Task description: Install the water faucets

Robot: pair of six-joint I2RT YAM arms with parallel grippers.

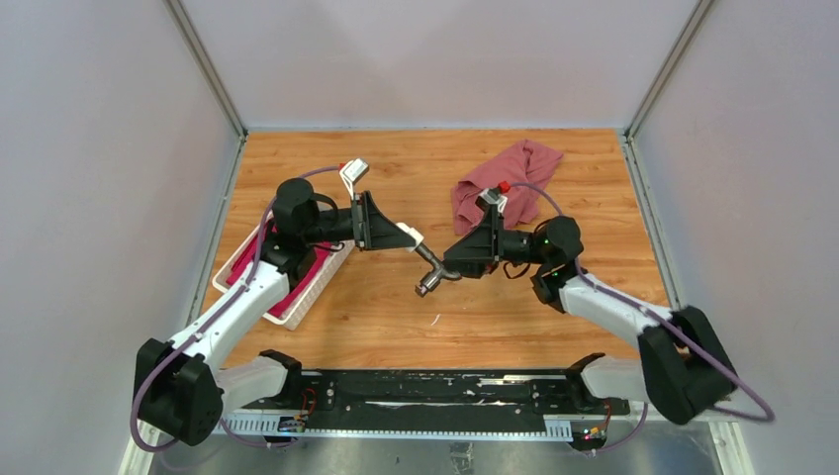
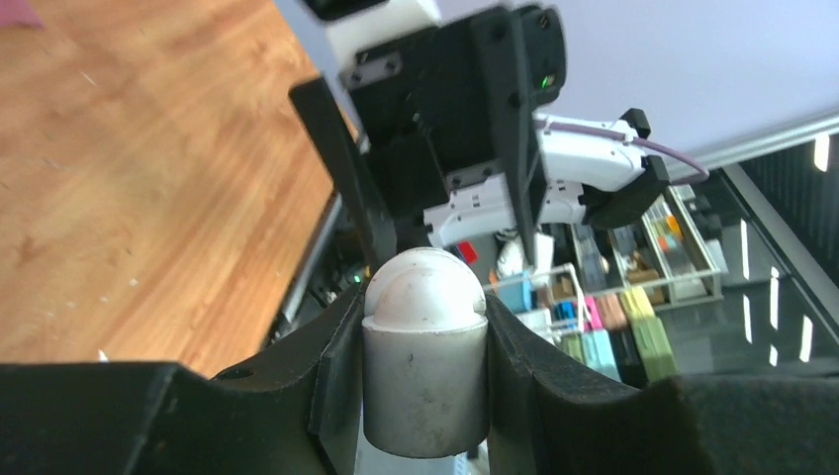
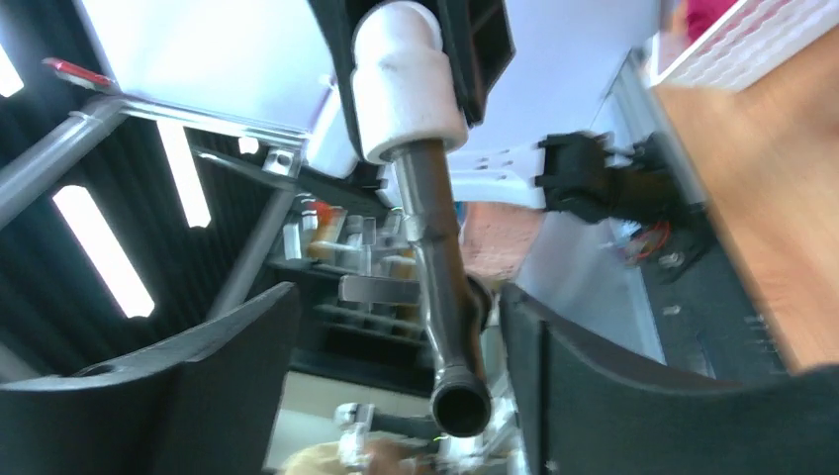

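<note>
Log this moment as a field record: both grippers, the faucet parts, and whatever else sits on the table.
left gripper: shut on the white fitting, held above the table
right gripper: open, a finger either side of the dark tap, gaps visible
dark tap: one end in the white fitting, otherwise unsupported
red cloth: crumpled, back of the table, just right of centre
white basket: left edge, under the left arm, magenta fabric inside

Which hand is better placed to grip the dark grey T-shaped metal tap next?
Probably the right hand: its open fingers flank the dark grey T-shaped metal tap, while the left hand is clamped on the stubby white cylindrical fitting.
</note>
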